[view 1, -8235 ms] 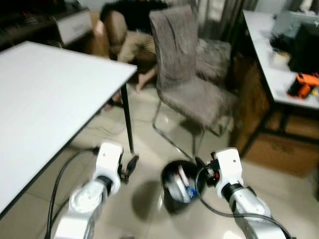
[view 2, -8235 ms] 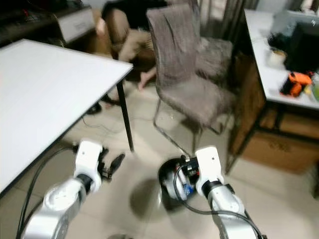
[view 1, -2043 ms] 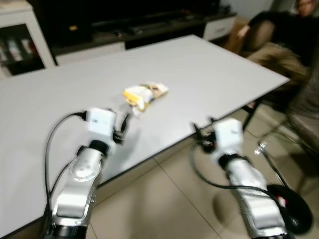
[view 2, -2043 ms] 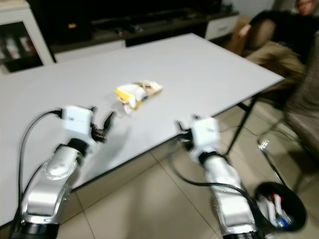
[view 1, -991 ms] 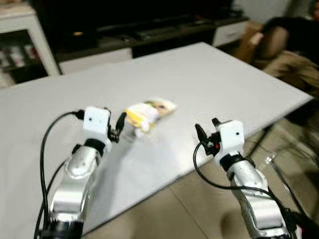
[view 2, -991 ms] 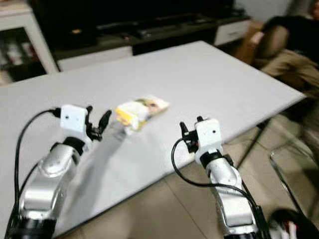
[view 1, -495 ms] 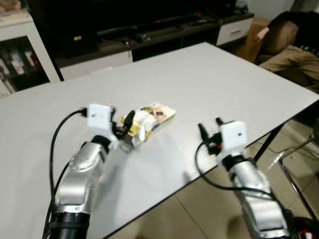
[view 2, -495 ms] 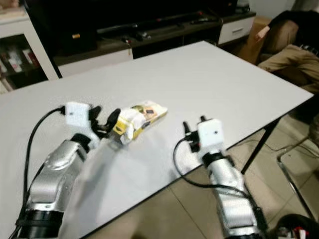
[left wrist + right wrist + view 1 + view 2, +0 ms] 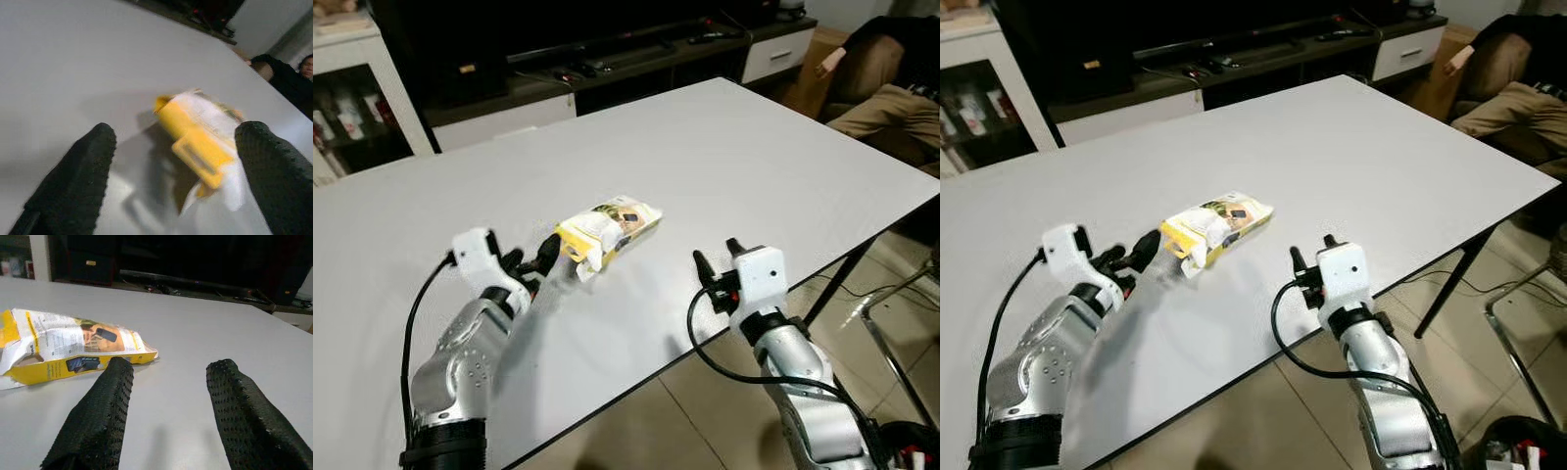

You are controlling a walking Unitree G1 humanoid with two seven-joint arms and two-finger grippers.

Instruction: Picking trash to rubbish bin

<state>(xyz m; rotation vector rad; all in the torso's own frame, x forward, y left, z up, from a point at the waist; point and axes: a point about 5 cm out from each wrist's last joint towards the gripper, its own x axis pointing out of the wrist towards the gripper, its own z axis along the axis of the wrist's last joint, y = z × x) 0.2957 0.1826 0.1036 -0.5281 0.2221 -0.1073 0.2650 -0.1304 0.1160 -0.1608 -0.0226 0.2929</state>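
From the head camera I had a wide white table (image 9: 783, 157) in front of me, with a dark TV unit (image 9: 607, 59) behind it and a white shelf cabinet (image 9: 352, 98) off to my left. A person (image 9: 891, 78) sat beyond the table's far right corner. Down at the floor on my right I could just make out the rim of the rubbish bin (image 9: 1518, 446). Nothing lay between my grippers and the trash. The yellow and white wrapper (image 9: 605, 230) lay flat on the table. My left gripper (image 9: 530, 266) sat low over the tabletop with its fingers spread, the wrapper's torn yellow end just ahead of the tips. My right gripper (image 9: 717, 262) hovered near the table's edge, fingers also apart, with the wrapper well off to its left.
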